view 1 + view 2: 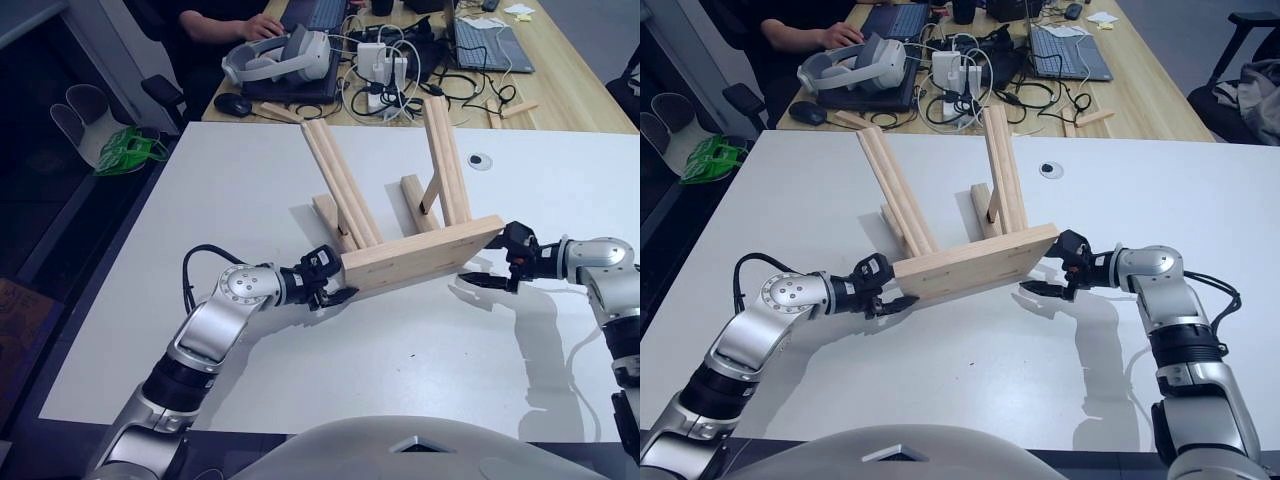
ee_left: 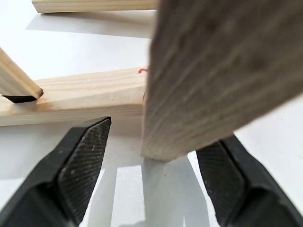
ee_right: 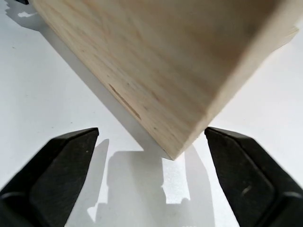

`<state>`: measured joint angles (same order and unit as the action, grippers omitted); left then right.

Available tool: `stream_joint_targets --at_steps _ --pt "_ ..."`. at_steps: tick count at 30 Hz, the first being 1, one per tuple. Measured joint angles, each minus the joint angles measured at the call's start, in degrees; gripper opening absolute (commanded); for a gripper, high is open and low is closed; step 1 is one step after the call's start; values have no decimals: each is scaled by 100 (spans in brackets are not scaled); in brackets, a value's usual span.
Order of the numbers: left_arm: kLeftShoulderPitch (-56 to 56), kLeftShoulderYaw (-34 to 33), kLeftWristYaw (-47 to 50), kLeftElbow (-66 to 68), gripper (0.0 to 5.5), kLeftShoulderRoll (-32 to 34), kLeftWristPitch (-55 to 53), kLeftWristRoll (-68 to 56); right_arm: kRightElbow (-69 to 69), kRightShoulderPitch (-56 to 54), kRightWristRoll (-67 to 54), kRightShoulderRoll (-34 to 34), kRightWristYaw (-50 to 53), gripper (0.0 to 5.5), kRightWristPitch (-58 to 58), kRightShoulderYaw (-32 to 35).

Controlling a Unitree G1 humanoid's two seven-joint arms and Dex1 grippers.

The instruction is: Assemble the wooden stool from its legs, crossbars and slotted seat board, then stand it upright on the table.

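The wooden stool lies tipped on the white table (image 1: 250, 200). Its seat board (image 1: 420, 255) stands on edge facing me, and its legs (image 1: 340, 180) (image 1: 447, 160) point away, joined by crossbars (image 1: 415, 200). My left gripper (image 1: 330, 280) is at the board's left end. In the left wrist view its open fingers (image 2: 83, 161) straddle the board end (image 2: 213, 71), with a gap on one side. My right gripper (image 1: 495, 265) is at the board's right end. It is open, with the board corner (image 3: 156, 61) between its spread jaws, touching neither.
Beyond the white table is a wooden desk with a white headset (image 1: 280, 55), a mouse (image 1: 232, 103), laptops, tangled cables and a loose wood strip (image 1: 515, 108). A cable grommet (image 1: 480, 160) sits near the middle of the table's far edge. Bare table lies in front of the stool.
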<state>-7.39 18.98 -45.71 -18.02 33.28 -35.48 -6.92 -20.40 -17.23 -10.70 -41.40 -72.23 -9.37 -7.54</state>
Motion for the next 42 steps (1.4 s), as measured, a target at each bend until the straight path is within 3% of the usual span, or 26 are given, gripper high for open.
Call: stream_joint_targets --at_steps 4,6,15,19,29,42 --pt "-13 -87 -8 2 309 21 -135 -65 320 136 -132 -161 -177 415 -394 9" --pt "-50 -140 -7 17 312 18 -184 -128 389 161 -136 -180 -194 389 -445 20" --pt "-81 -193 -51 77 171 21 -278 -261 506 219 -119 -273 -122 234 -547 21" --pt "-76 -176 -135 76 164 41 -290 -289 545 251 -118 -291 -83 170 -557 20" --pt "-109 -255 -512 71 161 214 -387 -459 946 387 -151 -413 -218 161 -822 16" --pt "-1133 -1237 -1399 267 161 563 -2044 -1878 1899 25 -1212 -731 -461 157 -2720 598"
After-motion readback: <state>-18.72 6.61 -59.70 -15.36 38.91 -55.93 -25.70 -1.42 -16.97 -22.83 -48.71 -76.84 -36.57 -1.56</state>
